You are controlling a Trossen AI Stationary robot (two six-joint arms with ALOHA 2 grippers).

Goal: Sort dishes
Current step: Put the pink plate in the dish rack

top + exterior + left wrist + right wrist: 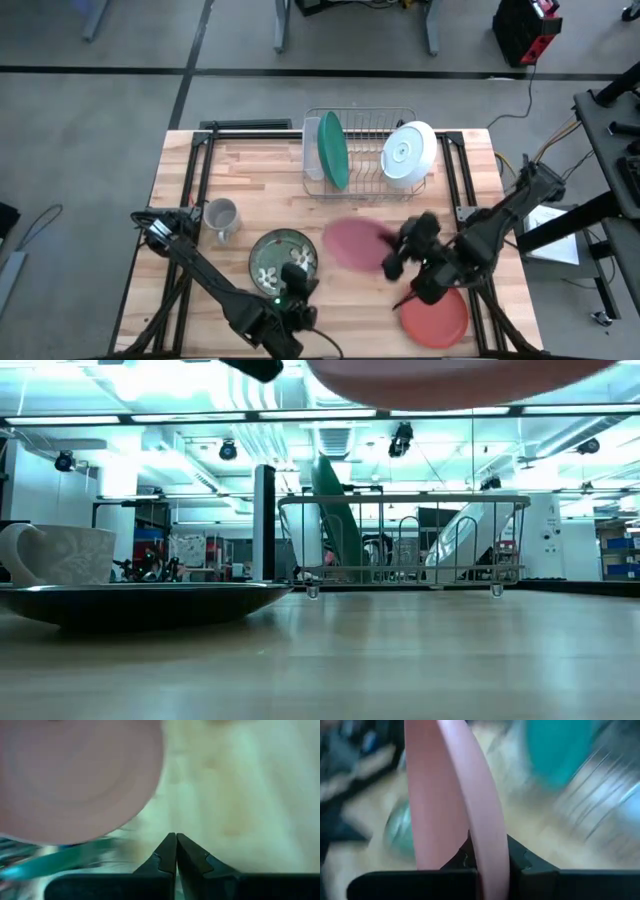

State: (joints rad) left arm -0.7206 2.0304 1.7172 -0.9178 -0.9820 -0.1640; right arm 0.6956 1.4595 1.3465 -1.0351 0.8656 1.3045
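Pink plate (352, 243) gripped at rim by right end effector (393, 262), held above desk (260, 180) in front of wire rack (362, 150). Left end effector (176, 851) closed, empty, beside green flowered plate (277, 255).

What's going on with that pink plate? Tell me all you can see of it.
The pink plate is round, plain and smooth, with a shallow raised rim. The right gripper pinches its edge between both fingers. It is lifted off the wooden table: the low view shows its underside overhead. It hangs between the dark green plate and the orange-red plate, in front of the wire rack. Its material cannot be told.
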